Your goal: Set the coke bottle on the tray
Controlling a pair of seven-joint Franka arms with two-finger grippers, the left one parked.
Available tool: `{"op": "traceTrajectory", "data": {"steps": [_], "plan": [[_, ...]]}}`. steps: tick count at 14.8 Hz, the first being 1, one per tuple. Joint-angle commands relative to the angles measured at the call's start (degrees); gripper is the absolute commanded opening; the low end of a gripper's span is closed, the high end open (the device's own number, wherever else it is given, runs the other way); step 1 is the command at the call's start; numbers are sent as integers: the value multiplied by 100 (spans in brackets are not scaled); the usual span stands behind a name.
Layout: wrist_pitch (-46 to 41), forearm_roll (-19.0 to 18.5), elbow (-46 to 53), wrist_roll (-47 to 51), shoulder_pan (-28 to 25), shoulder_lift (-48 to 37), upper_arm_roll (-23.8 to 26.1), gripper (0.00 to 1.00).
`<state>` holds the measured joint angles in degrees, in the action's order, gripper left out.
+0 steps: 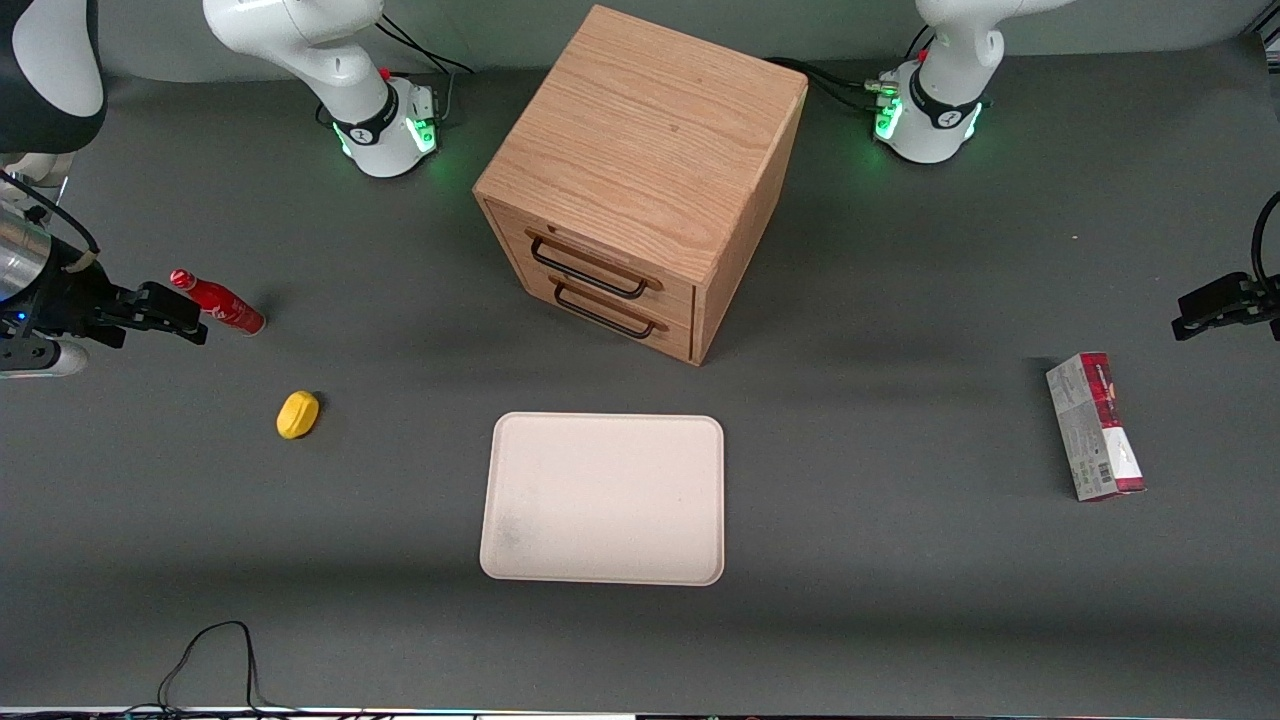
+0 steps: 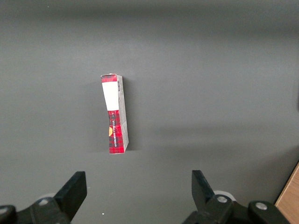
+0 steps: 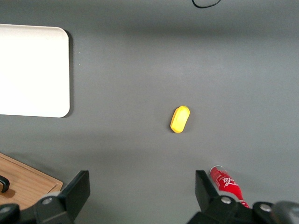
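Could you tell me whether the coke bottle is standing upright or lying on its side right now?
Standing upright. The coke bottle stands upright on the table, cap toward the open gripper hovering above it.

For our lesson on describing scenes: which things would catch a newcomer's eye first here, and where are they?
The big oak-coloured wooden drawer cabinet dominates mid-table, with the flat pale cream-pink tray nearer the camera in front of it. Toward the working arm's end, the open black gripper hangs beside the small upright red coke bottle, a yellow oval object nearer the camera.
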<state>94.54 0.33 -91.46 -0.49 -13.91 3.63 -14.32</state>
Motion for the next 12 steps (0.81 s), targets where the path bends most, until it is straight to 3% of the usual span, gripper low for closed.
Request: {"op": "traceTrajectory", "data": {"steps": [1, 6, 8, 12], "plan": [[-147, 116, 155, 84, 72, 41, 61, 100], [-156, 55, -221, 6, 353, 59, -61, 100], [-51, -330, -511, -448, 397, 67, -377, 100], [1325, -332, -1976, -1828, 397, -405, -1325, 100]]}}
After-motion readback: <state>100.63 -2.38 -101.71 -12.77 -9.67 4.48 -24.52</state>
